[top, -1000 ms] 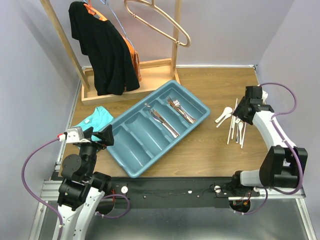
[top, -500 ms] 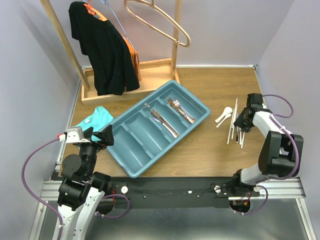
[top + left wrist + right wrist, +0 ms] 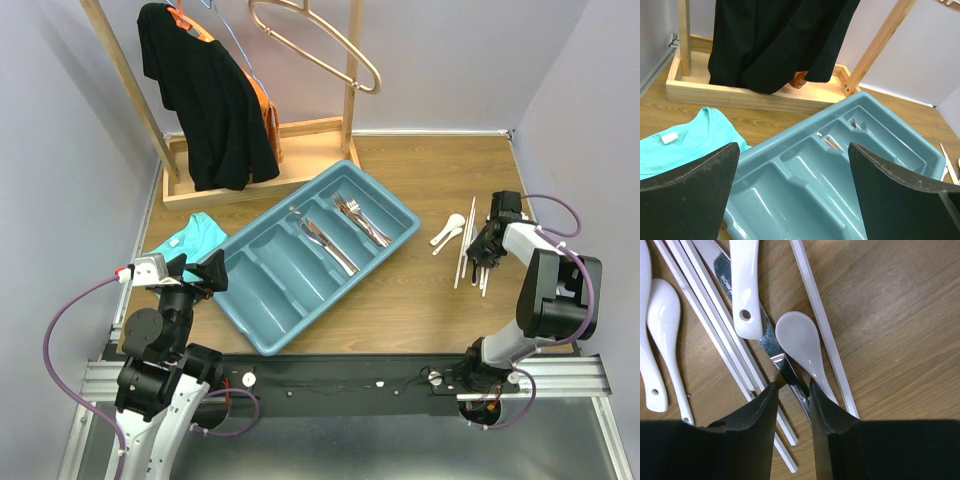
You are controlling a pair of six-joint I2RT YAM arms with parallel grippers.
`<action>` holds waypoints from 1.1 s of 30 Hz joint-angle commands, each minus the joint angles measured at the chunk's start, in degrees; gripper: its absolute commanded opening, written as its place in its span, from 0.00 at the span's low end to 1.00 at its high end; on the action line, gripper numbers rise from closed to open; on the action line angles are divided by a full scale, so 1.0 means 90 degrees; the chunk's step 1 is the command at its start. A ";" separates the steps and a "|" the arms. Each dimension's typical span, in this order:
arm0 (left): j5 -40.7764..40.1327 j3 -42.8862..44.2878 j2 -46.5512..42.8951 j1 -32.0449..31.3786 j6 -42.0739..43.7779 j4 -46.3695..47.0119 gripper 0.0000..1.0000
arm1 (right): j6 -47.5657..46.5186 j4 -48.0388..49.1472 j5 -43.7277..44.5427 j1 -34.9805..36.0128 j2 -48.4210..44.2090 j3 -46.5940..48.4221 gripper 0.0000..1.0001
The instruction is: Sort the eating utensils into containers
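Observation:
The teal cutlery tray (image 3: pixel 265 290) lies diagonally mid-table, with silver forks (image 3: pixel 360 218) in its far compartment and silver knives (image 3: pixel 325 240) in the one beside it. Loose white spoons (image 3: pixel 448 230) and pale chopsticks (image 3: pixel 463 255) lie to its right. My right gripper (image 3: pixel 484 250) is down on this pile. In the right wrist view its jaws (image 3: pixel 794 390) stand narrowly apart astride a silver knife (image 3: pixel 790 375), beside a spoon (image 3: pixel 797 340) and chopsticks (image 3: pixel 715 325). My left gripper (image 3: pixel 198 270) hovers open and empty at the tray's near-left end (image 3: pixel 805 190).
A teal folded cloth (image 3: pixel 185 240) lies left of the tray. A wooden rack base (image 3: pixel 260 170) stands at the back, with a black garment (image 3: pixel 205 100) and large metal hangers (image 3: pixel 320 45) hanging above. Purple walls close in on both sides.
My right arm folded in and its gripper dropped onto the loose utensils, ending astride the knife. The left arm has not moved.

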 commanded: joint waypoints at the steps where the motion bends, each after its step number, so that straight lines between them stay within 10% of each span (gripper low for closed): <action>1: -0.0017 -0.0005 -0.0374 -0.0031 0.0093 0.0050 0.99 | -0.0124 0.0181 -0.0043 -0.0047 0.0242 -0.0189 0.39; 33: 0.0012 -0.0006 -0.0404 -0.0031 0.0074 0.0060 0.99 | 0.0441 -0.0326 -0.1683 0.0588 -0.0830 -0.1527 0.01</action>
